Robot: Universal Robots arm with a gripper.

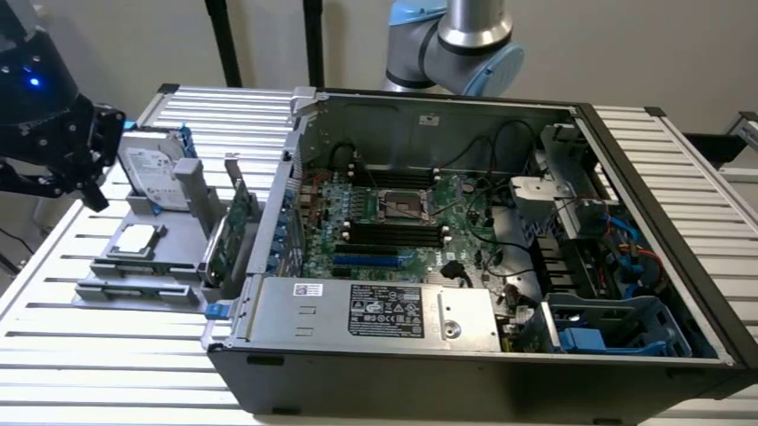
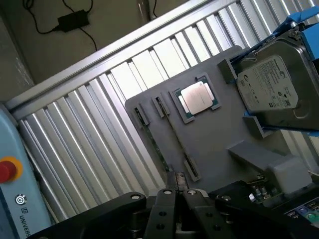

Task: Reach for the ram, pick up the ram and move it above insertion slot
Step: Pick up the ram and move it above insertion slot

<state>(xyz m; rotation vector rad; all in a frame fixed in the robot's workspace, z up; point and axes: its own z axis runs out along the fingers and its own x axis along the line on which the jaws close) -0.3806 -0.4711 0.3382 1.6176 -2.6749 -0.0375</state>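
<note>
The ram (image 2: 158, 149) is a thin green stick standing on edge in the grey holder plate (image 2: 214, 134), between small dark clips and beside a square processor chip (image 2: 197, 98). My gripper (image 2: 179, 195) hangs above the end of the plate nearest to me, close to the stick's end. Its fingers (image 2: 167, 199) are a narrow gap apart and hold nothing. In the exterior view my gripper (image 1: 83, 182) hovers at the far left over the holder plate (image 1: 119, 288). The motherboard's black slots (image 1: 385, 232) lie inside the open computer case (image 1: 474, 355).
A silver hard drive (image 2: 274, 87) stands in a blue frame on the same plate. A green expansion card (image 1: 240, 217) stands upright on the plate, at its side nearest the case wall. Everything rests on a slatted metal table (image 1: 95, 355). A power supply (image 1: 379, 311) fills the case's front.
</note>
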